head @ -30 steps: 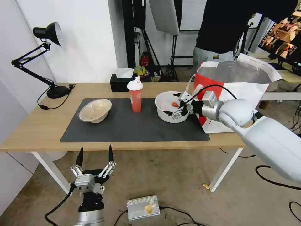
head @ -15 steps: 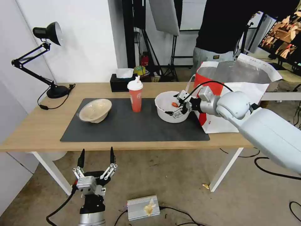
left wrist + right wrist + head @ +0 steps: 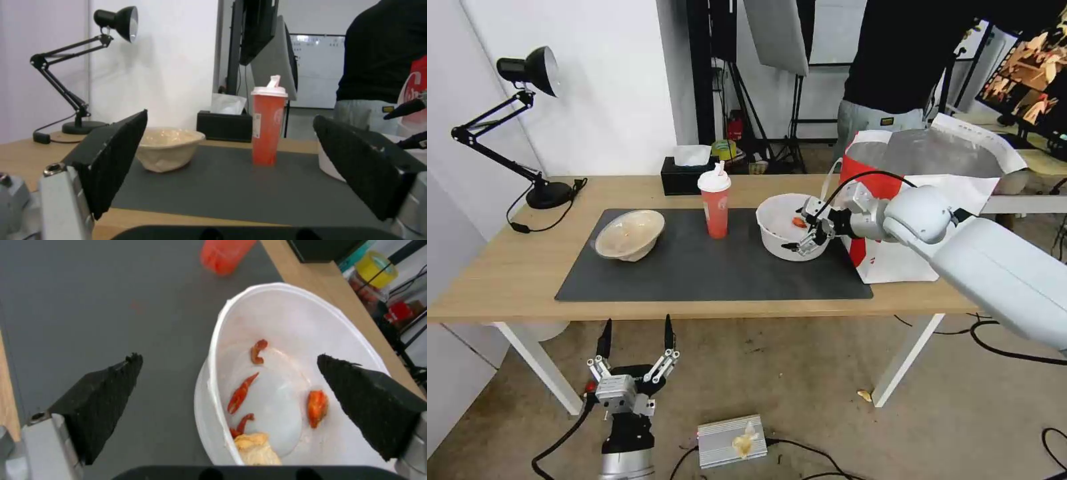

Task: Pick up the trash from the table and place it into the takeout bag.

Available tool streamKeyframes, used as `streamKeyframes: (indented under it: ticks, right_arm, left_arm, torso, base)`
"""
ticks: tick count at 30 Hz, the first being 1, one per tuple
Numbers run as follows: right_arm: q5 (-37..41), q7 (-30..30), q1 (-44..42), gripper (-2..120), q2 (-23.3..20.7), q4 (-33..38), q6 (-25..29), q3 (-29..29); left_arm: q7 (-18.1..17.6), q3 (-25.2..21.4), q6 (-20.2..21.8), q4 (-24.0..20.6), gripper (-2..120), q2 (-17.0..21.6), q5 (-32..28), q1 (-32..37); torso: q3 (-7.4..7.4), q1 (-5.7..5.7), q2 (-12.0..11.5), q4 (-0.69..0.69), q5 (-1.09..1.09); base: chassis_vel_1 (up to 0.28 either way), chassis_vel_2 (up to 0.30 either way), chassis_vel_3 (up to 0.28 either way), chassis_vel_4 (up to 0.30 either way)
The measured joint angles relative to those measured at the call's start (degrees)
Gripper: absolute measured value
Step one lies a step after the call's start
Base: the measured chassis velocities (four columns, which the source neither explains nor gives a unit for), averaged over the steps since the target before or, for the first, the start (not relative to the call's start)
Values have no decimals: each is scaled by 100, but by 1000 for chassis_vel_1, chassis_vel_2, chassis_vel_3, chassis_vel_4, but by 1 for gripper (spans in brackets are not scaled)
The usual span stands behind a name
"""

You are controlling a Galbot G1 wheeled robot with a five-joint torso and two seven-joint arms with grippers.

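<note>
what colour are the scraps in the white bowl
Orange-red scraps, clearest in the right wrist view.

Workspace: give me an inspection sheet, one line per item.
Surface: light-wood table bearing a dark grey mat.
Job's things: beige bowl, red cup with lid and straw, and white plastic bowl holding red food scraps, all on the mat; takeout bag open at the table's right end.
Clutter: black tissue box, desk lamp.
Grippers: right gripper open, straddling the white bowl's rim; left gripper open, parked low before the table.
Cables: lamp cord on the table; floor cables.
Surroundings: metal box on the floor; person standing behind the bag.
</note>
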Motion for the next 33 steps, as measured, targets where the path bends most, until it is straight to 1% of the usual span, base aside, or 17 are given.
streamKeyframes:
  ticks: [16,33]
  right_arm:
    - [-278,-216,369,100,113,-437,66,-355]
    - [-416,-296,476,100,141,-559,99,-596]
  left_arm:
    - [0,29,-59,108,100,3,26,-34]
    - [0,50,-84,133,100,4,20,-39]
  torso:
    - [0,0,0,0,0]
    - [0,0,0,0,0]
  base:
    - [0,0,0,0]
    - [0,0,0,0]
